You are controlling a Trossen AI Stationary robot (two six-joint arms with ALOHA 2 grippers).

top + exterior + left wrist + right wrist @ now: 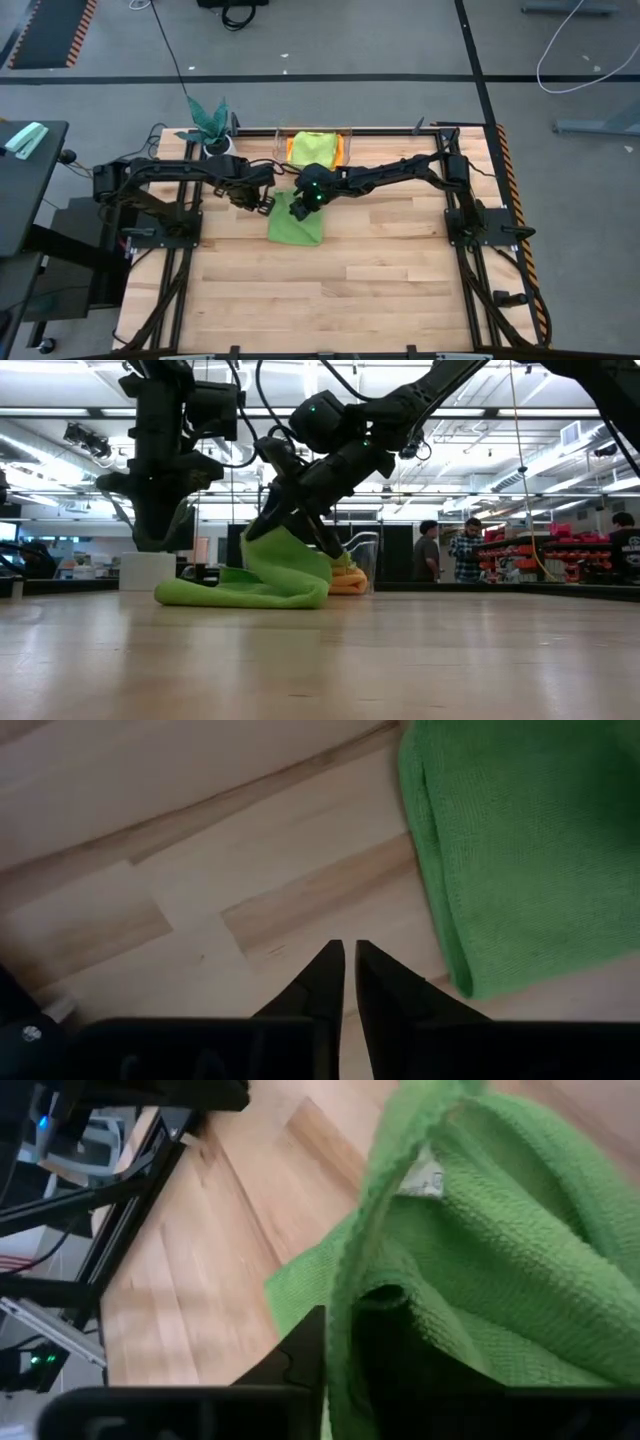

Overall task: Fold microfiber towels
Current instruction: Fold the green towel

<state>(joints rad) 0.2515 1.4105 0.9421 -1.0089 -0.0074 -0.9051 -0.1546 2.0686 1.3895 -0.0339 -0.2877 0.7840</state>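
The right gripper (303,203) sits on the far edge of the mid-green towel (297,222) at the middle of the table (400,290). In its wrist view a raised edge of the cloth runs between the two dark fingers (305,1350); whether they pinch it or have let go I cannot tell. The low view shows the towel pulled up into a peak under this gripper, the rest lying flat in a soft doubled layer with a rounded fold towards the left. The cloth is plush, finely looped, with a small white tag (424,1177) near the lifted edge.

The left gripper (262,203) hangs just left of the towel, its fingers (325,982) nearly together with nothing between them, above bare wood.

Beyond, at the far edge, a lime green towel (316,149) lies on an orange towel (292,152).
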